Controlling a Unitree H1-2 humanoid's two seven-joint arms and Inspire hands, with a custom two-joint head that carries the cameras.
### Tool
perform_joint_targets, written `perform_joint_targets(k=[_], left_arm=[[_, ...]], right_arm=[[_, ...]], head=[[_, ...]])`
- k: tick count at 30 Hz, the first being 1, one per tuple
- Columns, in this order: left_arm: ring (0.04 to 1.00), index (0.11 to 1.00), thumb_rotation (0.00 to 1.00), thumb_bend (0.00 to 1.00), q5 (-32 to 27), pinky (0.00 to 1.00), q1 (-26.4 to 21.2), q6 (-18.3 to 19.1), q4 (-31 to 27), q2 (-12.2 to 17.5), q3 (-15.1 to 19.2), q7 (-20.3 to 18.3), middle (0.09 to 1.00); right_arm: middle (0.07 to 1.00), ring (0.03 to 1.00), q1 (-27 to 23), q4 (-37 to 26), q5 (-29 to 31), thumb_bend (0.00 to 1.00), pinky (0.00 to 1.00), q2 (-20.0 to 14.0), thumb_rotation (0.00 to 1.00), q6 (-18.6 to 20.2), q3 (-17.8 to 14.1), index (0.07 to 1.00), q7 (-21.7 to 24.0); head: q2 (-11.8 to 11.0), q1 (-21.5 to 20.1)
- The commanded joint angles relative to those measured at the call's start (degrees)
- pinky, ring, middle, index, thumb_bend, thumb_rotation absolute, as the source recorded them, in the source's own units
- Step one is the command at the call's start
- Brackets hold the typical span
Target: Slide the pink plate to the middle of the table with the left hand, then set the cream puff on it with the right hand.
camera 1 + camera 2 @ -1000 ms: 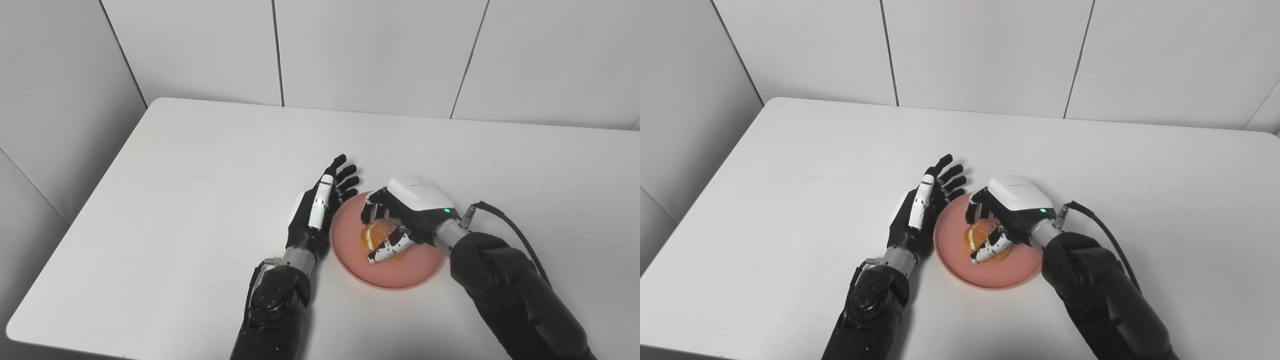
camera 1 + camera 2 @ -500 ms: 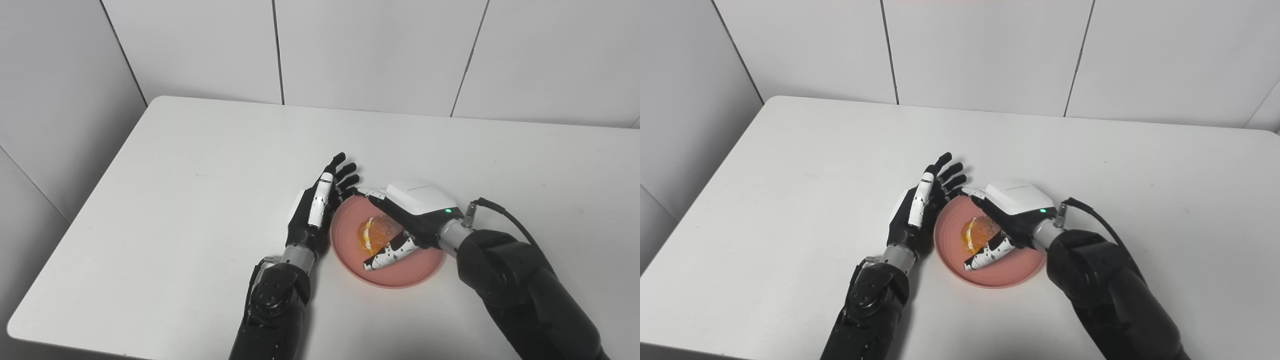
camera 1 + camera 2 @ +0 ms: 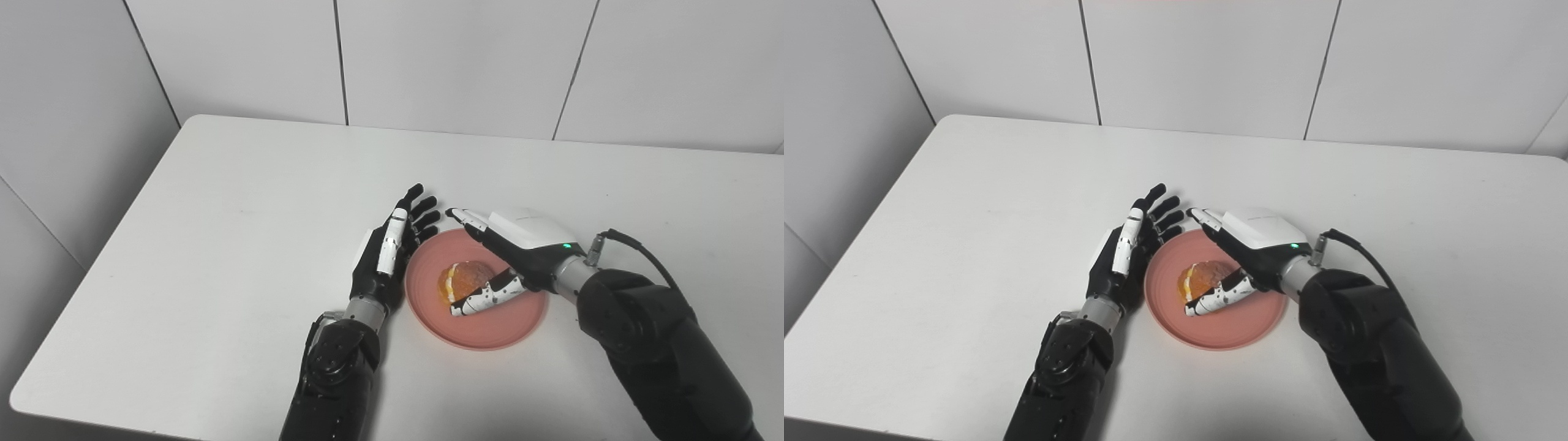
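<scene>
A round pink plate (image 3: 490, 324) sits on the white table (image 3: 233, 202), a little below and right of the frame's centre. On its left half lies the golden-brown cream puff (image 3: 462, 278) with pale filling showing at its left side. The right hand (image 3: 520, 245), white-backed with black fingers, hovers over the plate, spread open and holding nothing; its thumb lies just beside the puff's lower edge. The black left hand (image 3: 386, 257) stands edge-on against the plate's left rim, fingers extended and apart, empty.
</scene>
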Motion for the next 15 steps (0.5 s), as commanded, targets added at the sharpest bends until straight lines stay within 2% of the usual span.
perform_joint_targets(k=[1, 4, 6, 9, 11, 15], left_arm=[[0.876, 0.903, 1.0, 0.4, -0.6, 0.88, 2.2, 4.1, 1.8, 0.7, 0.8, 0.5, 0.89], [0.887, 0.903, 1.0, 0.39, -0.9, 0.89, 2.1, 3.7, 2.1, 0.9, 1.0, 0.3, 0.891], [0.888, 0.901, 1.0, 0.39, -1.1, 0.88, 2.1, 3.3, 2.4, 1.1, 1.0, 0.2, 0.89], [0.879, 0.898, 1.0, 0.4, -1.2, 0.88, 2.1, 3.1, 2.8, 1.3, 1.1, 0.1, 0.892], [0.878, 0.906, 1.0, 0.4, -1.2, 0.89, 2.2, 2.9, 2.9, 1.5, 1.2, 0.0, 0.897], [0.881, 0.911, 1.0, 0.4, -1.2, 0.89, 2.3, 2.8, 2.9, 1.8, 1.5, -0.2, 0.902]], right_arm=[[0.989, 0.913, -1.5, -3.2, 2.2, 0.96, 0.74, 0.1, 0.55, 0.1, -2.7, 1.0, -1.6], [0.992, 0.899, -0.3, -4.7, 6.4, 0.96, 0.66, 0.6, 0.58, -0.2, -6.6, 1.0, -4.0], [0.994, 0.895, 0.5, -5.2, 8.8, 0.96, 0.65, 0.8, 0.59, -0.7, -9.1, 1.0, -5.8], [1.0, 0.919, 1.8, -4.7, 13.4, 0.94, 0.75, 1.1, 0.64, -3.7, -13.1, 1.0, -10.4], [1.0, 0.943, 2.5, -4.0, 15.7, 0.92, 0.82, 1.0, 0.66, -5.7, -14.6, 1.0, -13.1], [0.993, 0.926, 4.1, -3.2, 18.2, 0.91, 0.78, 1.2, 0.73, -6.6, -17.2, 1.0, -18.1]], head=[[-0.1, 0.1], [-0.5, -0.2], [-0.7, -0.3], [-1.0, -0.5], [-1.2, -0.8], [-1.4, -1.2]])
